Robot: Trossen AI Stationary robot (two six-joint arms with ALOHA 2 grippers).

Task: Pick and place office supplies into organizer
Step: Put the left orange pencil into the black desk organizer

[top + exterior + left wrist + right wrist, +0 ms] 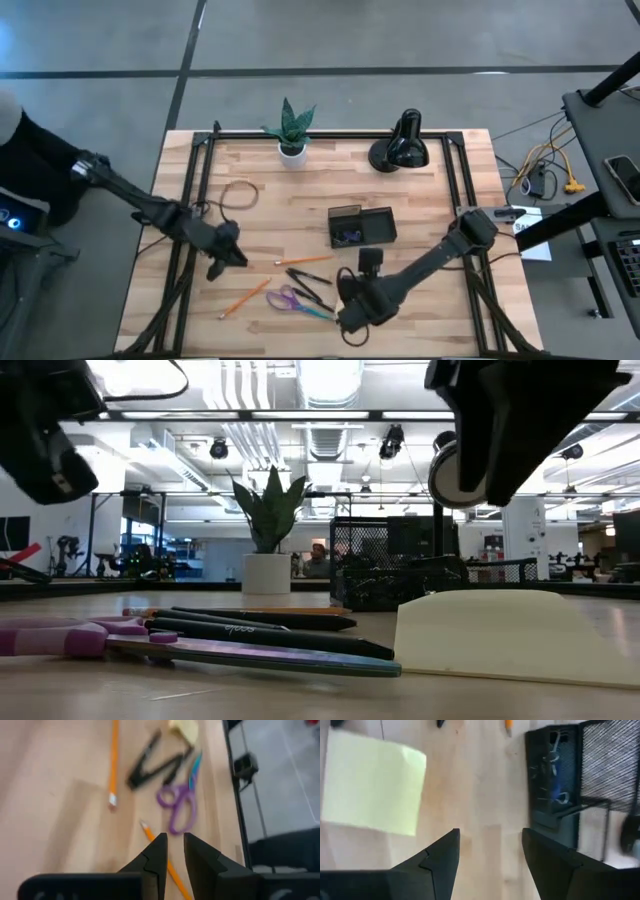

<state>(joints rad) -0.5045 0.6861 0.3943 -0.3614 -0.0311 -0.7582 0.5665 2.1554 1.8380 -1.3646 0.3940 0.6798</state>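
Note:
The dark organizer (360, 225) stands on the wooden table right of centre, with small clips lying in one compartment (555, 780). In front of it lie purple-handled scissors (295, 300), black pens (308, 285) and two orange pencils (300, 261) (245, 298). The yellow sticky-note pad (370, 785) lies flat on the table; in the high view my right arm hides it. My right gripper (490, 832) hangs half open above bare wood between the pad and the organizer. My left gripper (173, 837) hovers slanting down over a pencil (150, 832), left of the scissors (180, 805), its fingers a narrow gap apart, with nothing between them.
A potted plant (290, 130) and a black desk lamp (400, 145) stand at the far edge. A loop of cord (238, 195) lies at the left. Black frame rails (190, 200) run along the table's sides. Bare wood lies between the plant and the organizer.

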